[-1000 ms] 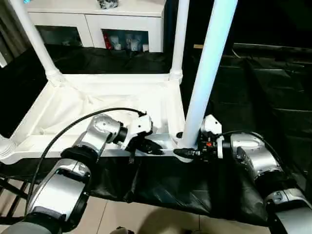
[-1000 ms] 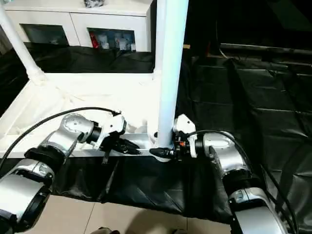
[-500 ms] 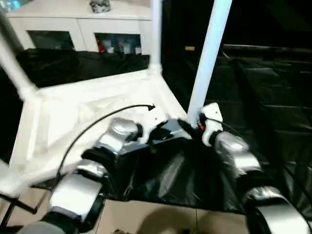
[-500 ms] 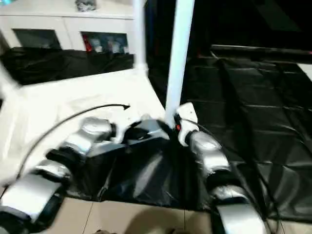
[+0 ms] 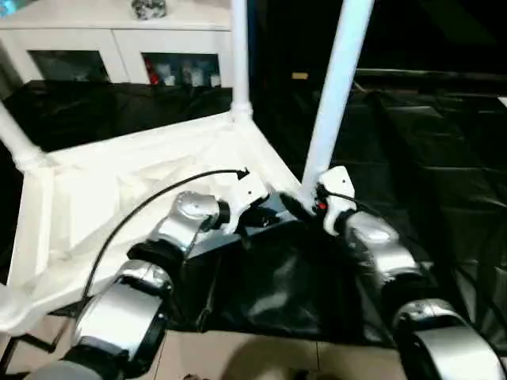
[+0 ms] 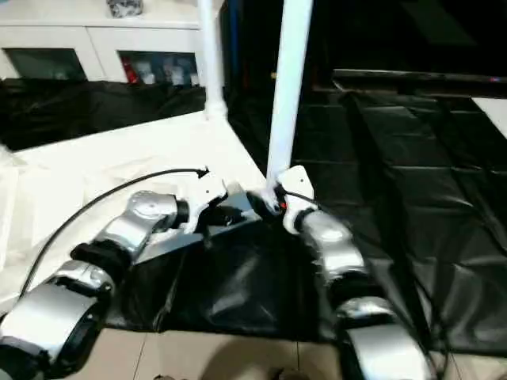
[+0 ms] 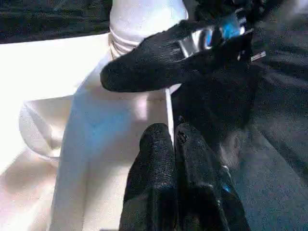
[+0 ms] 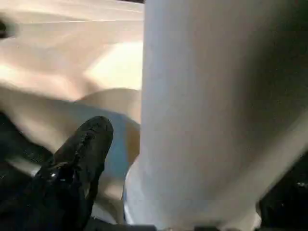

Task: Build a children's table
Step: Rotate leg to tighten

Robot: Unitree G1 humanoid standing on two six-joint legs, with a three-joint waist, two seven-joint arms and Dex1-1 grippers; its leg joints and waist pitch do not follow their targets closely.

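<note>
The white tabletop (image 5: 119, 190) lies upside down and skewed on the black-covered surface, ribbed underside up. Three white legs stand in its corner sockets: a far leg (image 5: 239, 55), a left leg (image 5: 14, 138) and a near right leg (image 5: 337, 87). My right gripper (image 5: 305, 207) is half open around that near right leg just above its socket; one finger (image 8: 86, 144) lies against the leg (image 8: 202, 106). My left gripper (image 7: 173, 132) is shut on the tabletop's thin rim beside the same corner, fingers pressed together. The right gripper's finger (image 7: 154, 67) crosses the leg base just ahead of it.
A white cabinet (image 5: 119, 39) with glass doors stands behind the tabletop. Crumpled black sheeting (image 5: 428, 142) covers the surface to the right and hangs over the near edge. A black cable (image 5: 142, 207) loops over my left forearm. Tiled floor (image 5: 238, 356) lies below.
The tabletop has swung round, its near right corner going away from me and its left side coming nearer. The left gripper has kept its hold, and both grippers have moved with that corner.
</note>
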